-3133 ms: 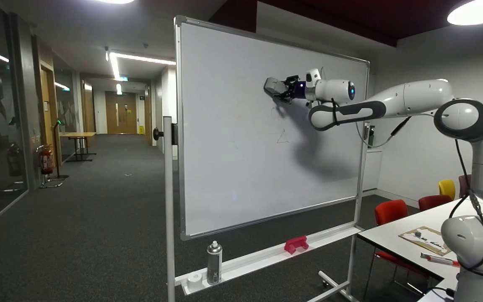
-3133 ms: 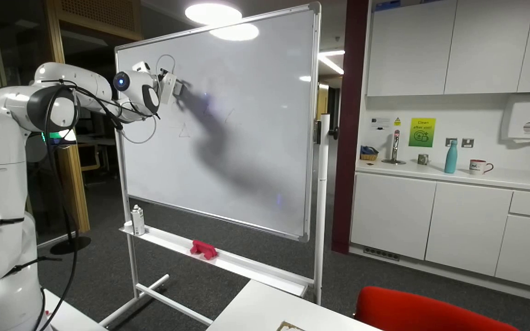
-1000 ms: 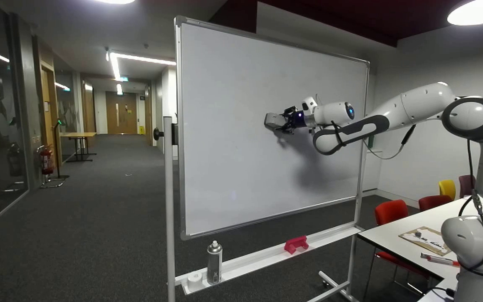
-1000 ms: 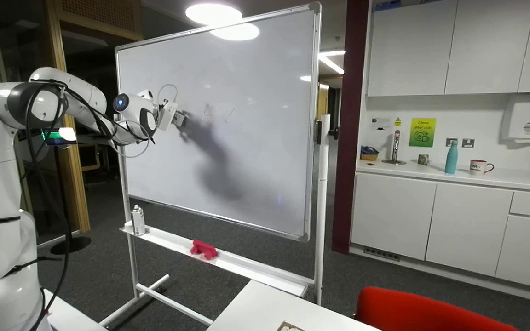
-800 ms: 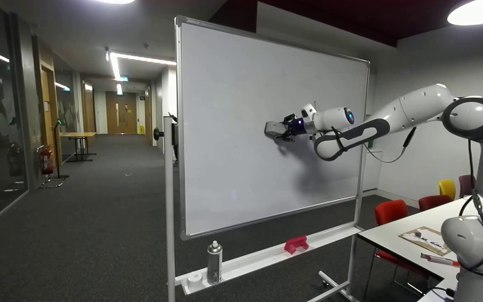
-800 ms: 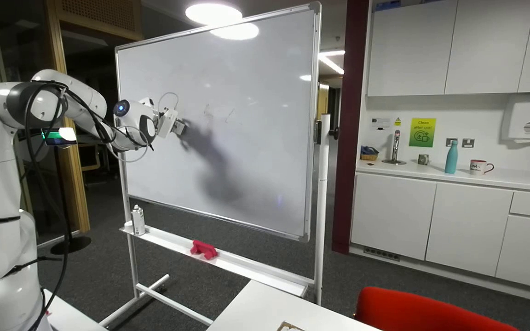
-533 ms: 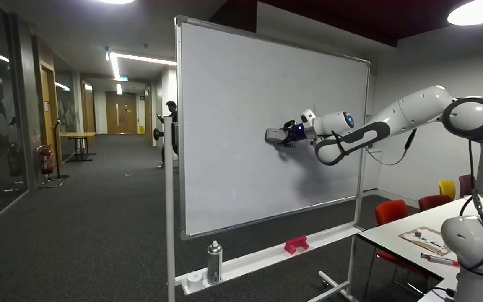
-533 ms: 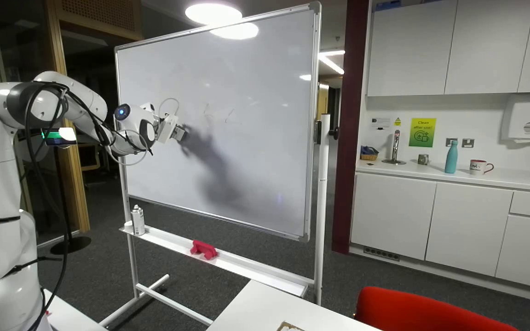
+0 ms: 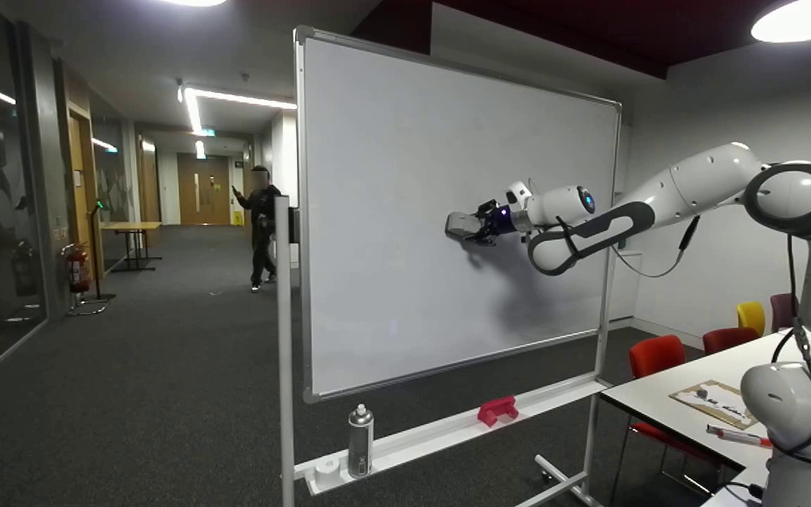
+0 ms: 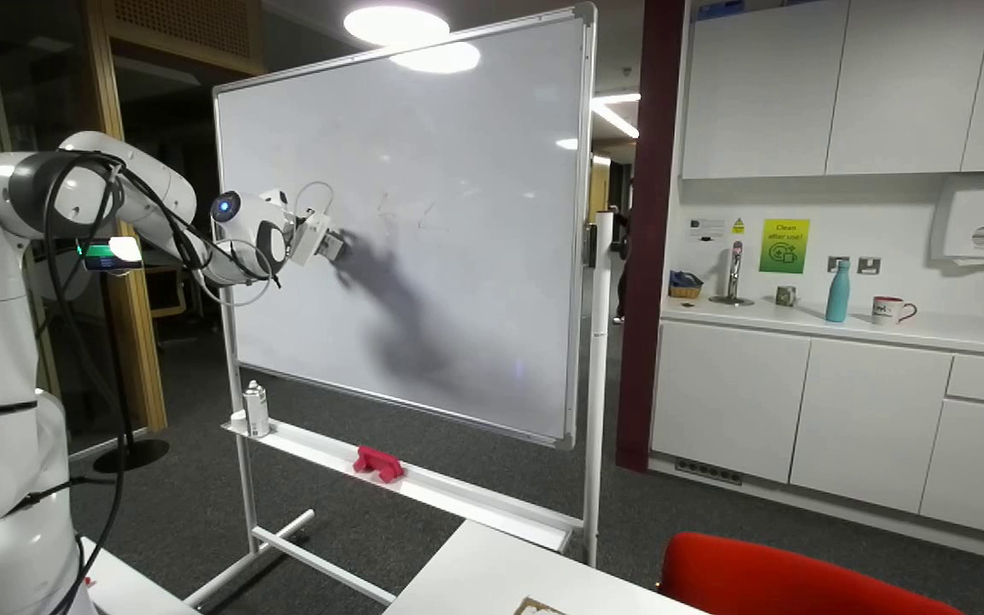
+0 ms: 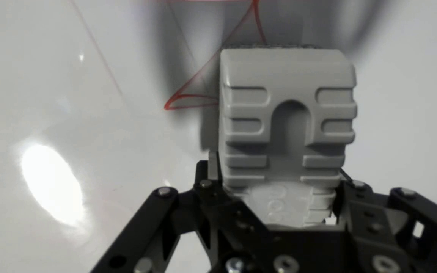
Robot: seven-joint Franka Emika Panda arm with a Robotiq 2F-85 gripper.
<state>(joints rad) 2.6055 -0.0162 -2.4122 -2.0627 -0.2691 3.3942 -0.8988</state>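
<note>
End effector (image 11: 279, 176) lower on whiteboard (image 9: 377, 211) than earlier, pinching grey eraser (image 11: 288, 94); uneven pressure could twist it, smearing the red lines (image 11: 170, 101).

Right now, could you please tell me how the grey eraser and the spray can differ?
The grey eraser is a ridged block; the spray can is a tall cylinder narrowing at the top.
The grey eraser is held by the claw; the spray can stands upright on the tray.
The grey eraser is in front of the whiteboard; the spray can is below the board's lower edge.
Both show in both exterior views.
</note>
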